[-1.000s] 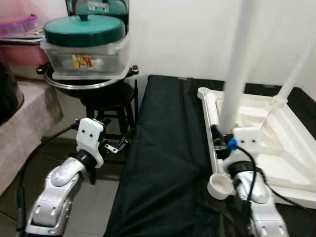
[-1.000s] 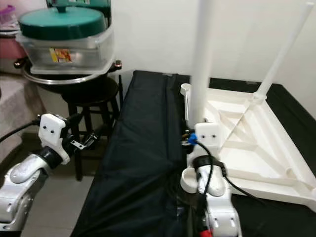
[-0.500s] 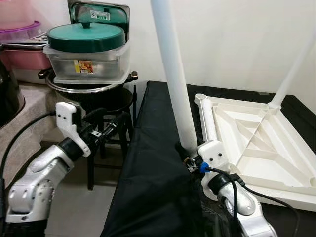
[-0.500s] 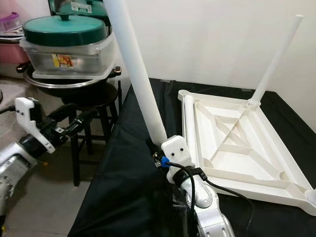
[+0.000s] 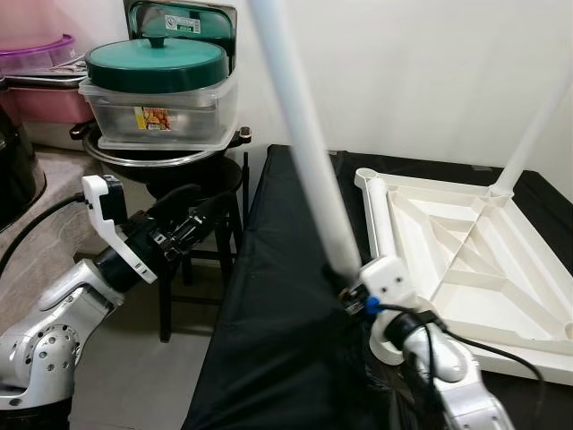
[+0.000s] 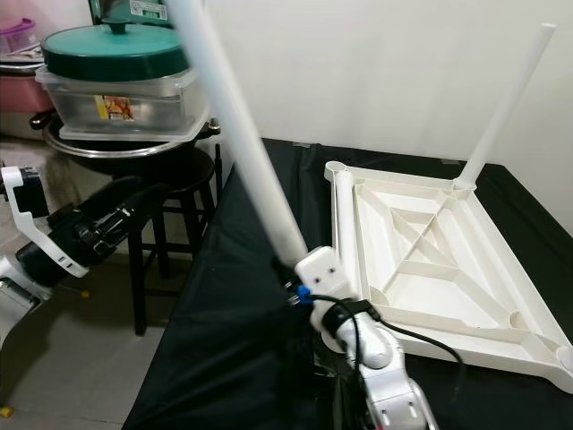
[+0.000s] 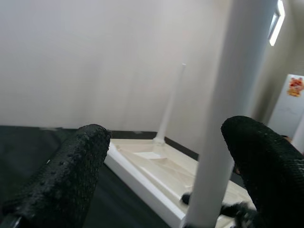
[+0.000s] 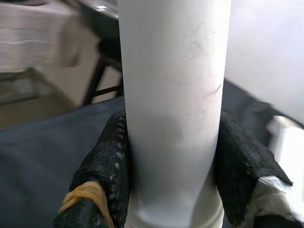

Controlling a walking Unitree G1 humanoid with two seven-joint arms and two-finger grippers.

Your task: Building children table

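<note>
While the black-draped counter point(image 5: 286, 296) carries the work, I take the upturned white tabletop point(image 6: 421, 260) as my landmark: it lies underside up on the counter's right half, ribs showing, with one leg point(image 6: 503, 103) already standing in its far corner socket.

Just off the tabletop's near left corner, my right gripper point(image 6: 297, 279) is clamped around the bottom end of the loose white leg point(image 6: 235, 134); the right wrist view shows both black pads pressed flat against the tube point(image 8: 173, 109). The leg leans away from the tabletop, its top tilting toward the stool point(image 5: 192, 193) and the stacked containers with the green lid point(image 5: 159, 64) that stand well to the left of the tabletop.

My left gripper point(image 5: 199, 208) hangs in the air on that same side, away from the tabletop, fingers spread wide and pointing toward the leg; in the left wrist view the tube runs between the two pads point(image 7: 76, 175) without touching either.

The leg looks like a hollow plastic tube: light, stiff, smooth enough to slip or twist in the pads. Held so low, the long upper part has plenty of leverage, so I judge a second hold higher up would steady it before I bring its foot to the near left corner socket point(image 5: 367, 176).
</note>
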